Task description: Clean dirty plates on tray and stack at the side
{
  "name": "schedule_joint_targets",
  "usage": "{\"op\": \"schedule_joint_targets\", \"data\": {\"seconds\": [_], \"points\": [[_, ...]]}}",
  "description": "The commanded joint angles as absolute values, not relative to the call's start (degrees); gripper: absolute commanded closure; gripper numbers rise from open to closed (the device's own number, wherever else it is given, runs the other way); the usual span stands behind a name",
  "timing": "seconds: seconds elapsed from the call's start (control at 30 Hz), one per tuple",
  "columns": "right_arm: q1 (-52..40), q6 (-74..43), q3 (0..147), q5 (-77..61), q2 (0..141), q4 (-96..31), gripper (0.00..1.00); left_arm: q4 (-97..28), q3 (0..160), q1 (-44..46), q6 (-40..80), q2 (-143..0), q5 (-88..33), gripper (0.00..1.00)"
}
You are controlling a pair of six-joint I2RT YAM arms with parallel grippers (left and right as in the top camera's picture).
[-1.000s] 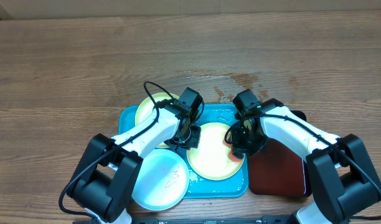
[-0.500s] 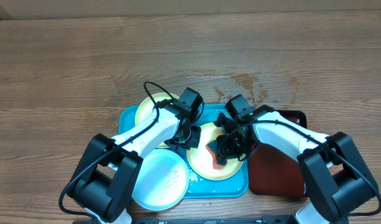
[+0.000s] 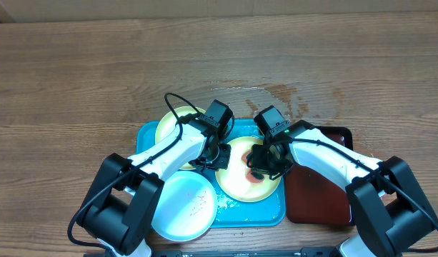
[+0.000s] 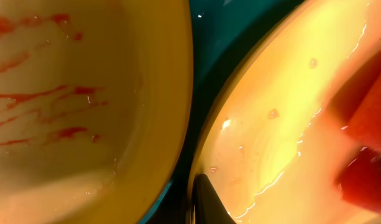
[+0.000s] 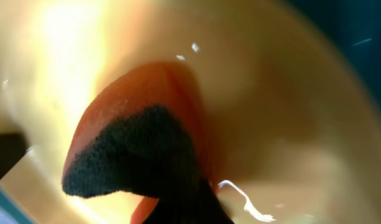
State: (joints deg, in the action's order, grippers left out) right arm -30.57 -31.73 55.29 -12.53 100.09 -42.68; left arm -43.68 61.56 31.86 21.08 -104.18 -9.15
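The turquoise tray (image 3: pixel 251 213) holds three plates. A yellow-green rimmed plate (image 3: pixel 170 127) with red smears lies at the back left and also shows in the left wrist view (image 4: pixel 66 112). A pale blue-white plate (image 3: pixel 184 207) overhangs the tray's front left. The middle yellow-green plate (image 3: pixel 236 182) is wet. My left gripper (image 3: pixel 217 154) is shut on its left rim, one finger (image 4: pixel 206 199) showing inside the rim. My right gripper (image 3: pixel 265 165) is shut on an orange sponge with a black scrub side (image 5: pixel 140 143) and presses it on the middle plate (image 5: pixel 283 124).
A dark red-brown tray (image 3: pixel 319 196) lies right of the turquoise tray, under my right arm. A wet patch (image 3: pixel 283 93) marks the wooden table behind the trays. The blue-white plate reaches close to the table's front edge.
My right gripper has swept the sponge from the middle plate's right rim toward its centre. The left gripper has kept hold of the rim.
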Motion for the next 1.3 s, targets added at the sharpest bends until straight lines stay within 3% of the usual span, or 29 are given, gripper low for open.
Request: {"op": "schedule_joint_targets", "data": {"seconds": [0.0, 0.4, 0.77, 1.27], "points": [[-29.43, -30.76, 55.02, 6.48, 101.91, -44.40, 0.96, -44.23, 61.23, 31.90, 21.43, -106.41, -7.03, 0.96], [-37.87, -18.44, 63.64, 11.46, 101.91, -50.11, 0.96, -43.81, 61.23, 31.90, 21.19, -106.41, -6.81, 0.96], [-44.25, -13.02, 63.61, -2.20, 101.93, -45.47, 0.96, -43.48, 61.23, 31.90, 20.95, -106.41, -6.85, 0.96], [-34.13, -33.26, 62.85, 3.51, 102.35, -43.59, 0.96, -44.36, 61.23, 31.90, 20.82, -106.41, -6.87, 0.96]]}}
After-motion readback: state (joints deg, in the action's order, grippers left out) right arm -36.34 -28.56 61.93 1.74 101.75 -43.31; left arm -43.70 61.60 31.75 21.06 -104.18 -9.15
